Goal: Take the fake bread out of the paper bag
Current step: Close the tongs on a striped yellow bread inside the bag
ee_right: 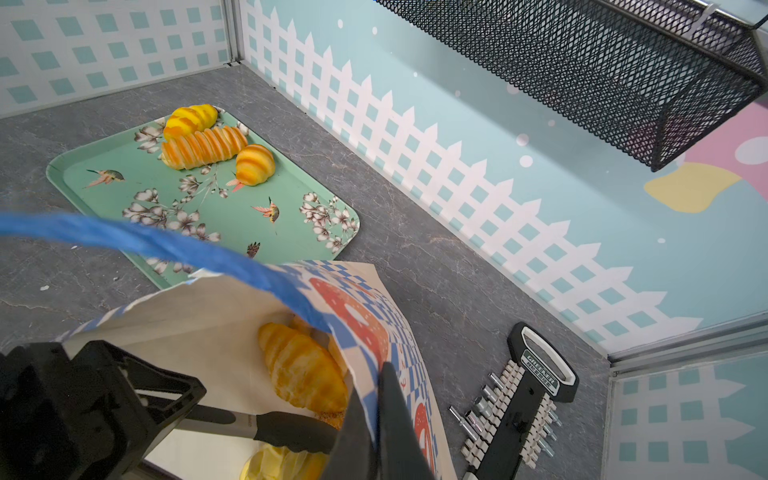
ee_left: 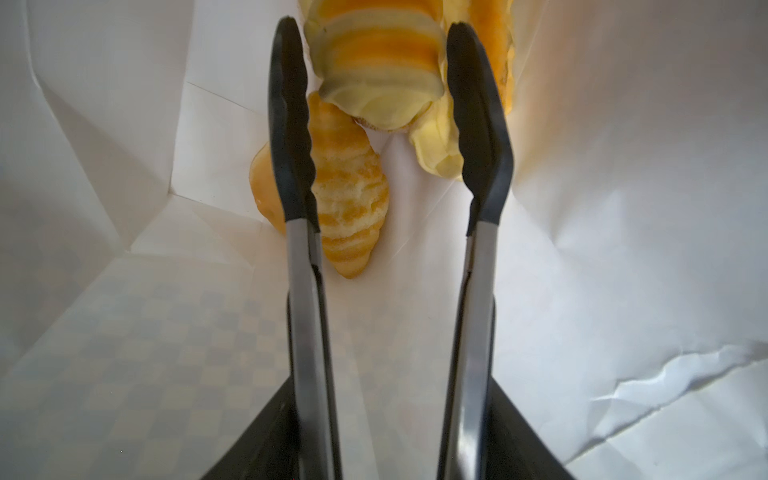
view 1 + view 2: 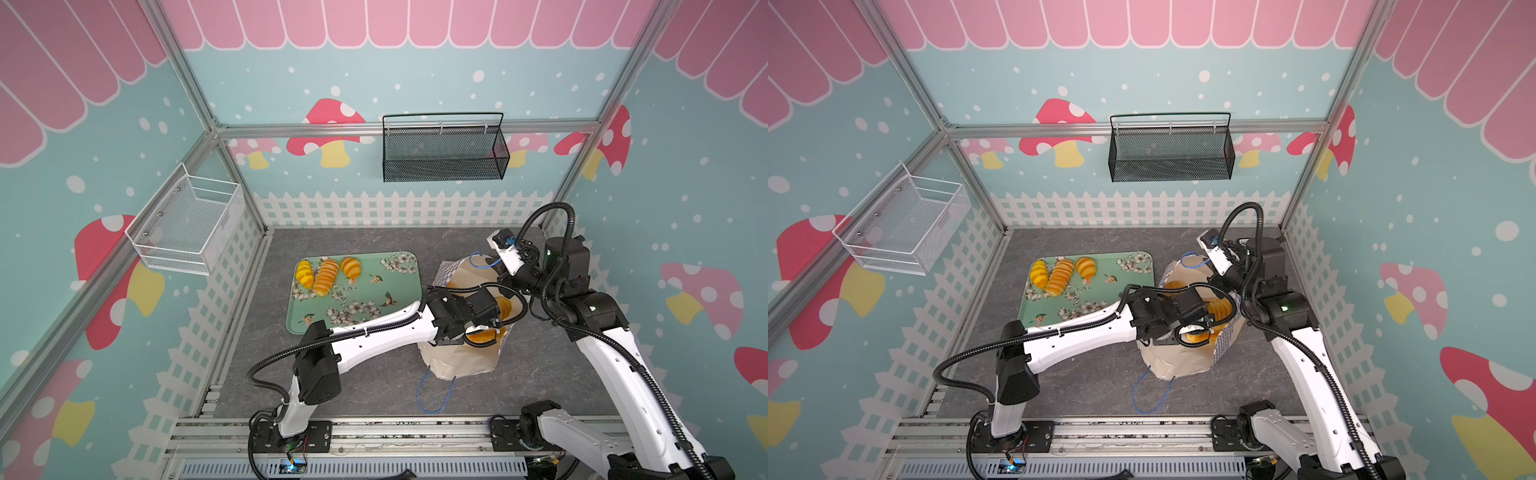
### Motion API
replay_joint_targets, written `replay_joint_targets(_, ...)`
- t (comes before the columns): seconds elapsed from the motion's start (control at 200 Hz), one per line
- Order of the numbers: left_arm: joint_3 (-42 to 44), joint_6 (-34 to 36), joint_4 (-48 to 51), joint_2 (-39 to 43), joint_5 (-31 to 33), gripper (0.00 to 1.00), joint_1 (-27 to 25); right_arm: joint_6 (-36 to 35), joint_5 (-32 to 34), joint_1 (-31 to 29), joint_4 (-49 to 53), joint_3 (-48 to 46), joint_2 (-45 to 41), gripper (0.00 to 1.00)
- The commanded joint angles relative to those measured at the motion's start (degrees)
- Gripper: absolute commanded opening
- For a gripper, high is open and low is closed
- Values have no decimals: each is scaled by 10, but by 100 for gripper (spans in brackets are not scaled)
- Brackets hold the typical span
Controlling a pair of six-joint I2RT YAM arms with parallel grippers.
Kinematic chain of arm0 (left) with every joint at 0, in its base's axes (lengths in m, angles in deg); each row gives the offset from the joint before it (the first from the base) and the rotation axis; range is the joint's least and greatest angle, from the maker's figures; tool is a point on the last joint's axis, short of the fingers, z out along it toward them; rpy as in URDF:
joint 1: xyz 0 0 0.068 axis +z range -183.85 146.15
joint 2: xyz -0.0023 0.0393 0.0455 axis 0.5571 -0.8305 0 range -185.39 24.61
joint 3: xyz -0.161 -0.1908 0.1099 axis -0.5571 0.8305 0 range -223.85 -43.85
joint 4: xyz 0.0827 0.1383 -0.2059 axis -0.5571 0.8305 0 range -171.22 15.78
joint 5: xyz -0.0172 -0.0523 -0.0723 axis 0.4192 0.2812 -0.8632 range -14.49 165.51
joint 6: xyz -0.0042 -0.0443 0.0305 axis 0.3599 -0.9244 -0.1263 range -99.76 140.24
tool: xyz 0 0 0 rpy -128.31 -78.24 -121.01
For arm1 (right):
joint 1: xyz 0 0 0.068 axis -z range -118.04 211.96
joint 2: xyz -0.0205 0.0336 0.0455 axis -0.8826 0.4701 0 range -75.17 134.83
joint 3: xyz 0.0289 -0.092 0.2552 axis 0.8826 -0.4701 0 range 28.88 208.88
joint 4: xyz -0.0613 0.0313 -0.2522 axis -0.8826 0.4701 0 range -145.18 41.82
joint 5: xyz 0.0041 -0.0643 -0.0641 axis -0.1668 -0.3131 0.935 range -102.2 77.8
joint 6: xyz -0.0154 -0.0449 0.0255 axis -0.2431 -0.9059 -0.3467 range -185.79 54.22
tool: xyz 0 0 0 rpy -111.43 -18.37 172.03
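The paper bag stands right of centre in both top views, mouth up. My left gripper with metal tongs is half open and reaches down into the bag. Inside, the tongs' black tips closely flank a ridged roll of fake bread. More pieces lie beneath it, one of them a striped roll. My right gripper is shut on the bag's checkered rim, holding the mouth apart at the far right side. Three golden loaves lie on the green floral tray.
A blue cord handle trails on the grey table in front of the bag. A socket set rack lies beside the bag near the right wall. A black mesh basket and a white wire basket hang on the walls.
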Motion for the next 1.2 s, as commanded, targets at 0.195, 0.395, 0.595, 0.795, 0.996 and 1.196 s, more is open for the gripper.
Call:
replay_joint_targets(0.195,-21,-9,10,5,-36,47,4,1,-16,-6,-35,3,-6,0)
replay_joint_targets(0.395,-23,-10,9,22,-40,33,3,1,-16,-7,-36,2,-6,0)
replay_joint_targets(0.595,-20,-14,9,43,-37,25,4,0,-11,-7,-34,1,-7,0)
replay_joint_targets(0.795,-11,-17,9,83,-25,17,1,2,-10,-7,-35,1,-6,0)
replay_joint_targets(0.996,15,-21,11,127,-4,11,-3,4,-9,-7,-35,1,-6,0)
replay_joint_targets(1.196,41,-29,20,178,24,8,-9,4,-4,-8,-36,4,-6,0)
